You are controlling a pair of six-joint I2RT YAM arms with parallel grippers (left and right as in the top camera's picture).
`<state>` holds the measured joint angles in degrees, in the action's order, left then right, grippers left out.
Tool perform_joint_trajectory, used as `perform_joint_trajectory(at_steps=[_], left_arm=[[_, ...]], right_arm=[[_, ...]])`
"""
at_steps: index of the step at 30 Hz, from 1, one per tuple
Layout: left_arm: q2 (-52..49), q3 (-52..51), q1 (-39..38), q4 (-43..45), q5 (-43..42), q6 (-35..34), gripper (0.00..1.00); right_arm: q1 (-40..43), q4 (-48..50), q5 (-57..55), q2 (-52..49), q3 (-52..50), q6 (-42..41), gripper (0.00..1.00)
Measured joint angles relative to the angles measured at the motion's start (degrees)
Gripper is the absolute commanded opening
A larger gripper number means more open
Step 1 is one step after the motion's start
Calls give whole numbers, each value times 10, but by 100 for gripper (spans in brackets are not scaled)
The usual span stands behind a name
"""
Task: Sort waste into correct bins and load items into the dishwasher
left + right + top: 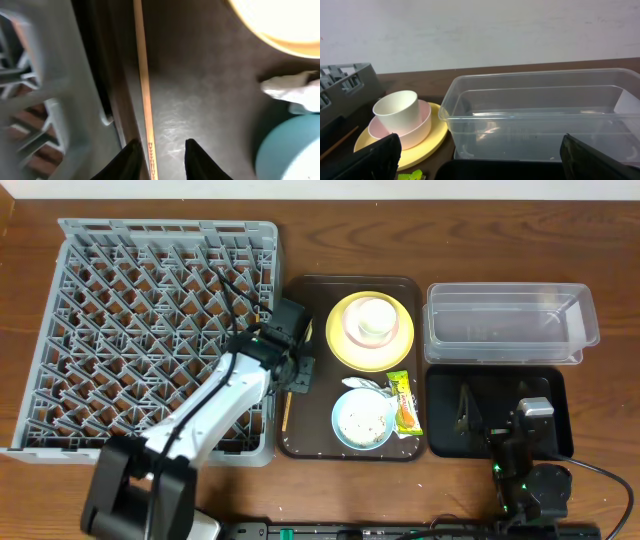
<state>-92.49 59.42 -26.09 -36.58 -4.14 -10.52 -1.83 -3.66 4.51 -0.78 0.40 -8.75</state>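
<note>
A thin wooden chopstick [142, 75] lies along the left edge of the brown serving tray [310, 300], next to the grey dishwasher rack [170, 228]. My left gripper [162, 155] is low over it, open, with the chopstick between its fingers and a gap on the right side. The tray also holds a yellow plate [345, 350] carrying a pink bowl and a white cup [372, 318]. In front sit a blue bowl [362, 420] with crumbs, a napkin [362, 384] and a green-and-orange wrapper [403, 402]. My right gripper [487, 160] stands wide open and empty.
The clear tub [510, 325] stands at the back right and the black tray [450, 420] lies in front of it, under my right arm. The rack's wall [60, 100] rises just left of my left fingers.
</note>
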Motion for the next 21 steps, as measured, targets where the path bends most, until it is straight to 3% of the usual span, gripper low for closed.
perform_joint_trajectory(at_steps=[14,21], left_arm=[[-39,-1,-13,27,0,-2,32],[-39,-2,-64,56,38,-26,32]], right_arm=[[0,0,0,0,0,0,99],[0,0,0,0,0,0,99]])
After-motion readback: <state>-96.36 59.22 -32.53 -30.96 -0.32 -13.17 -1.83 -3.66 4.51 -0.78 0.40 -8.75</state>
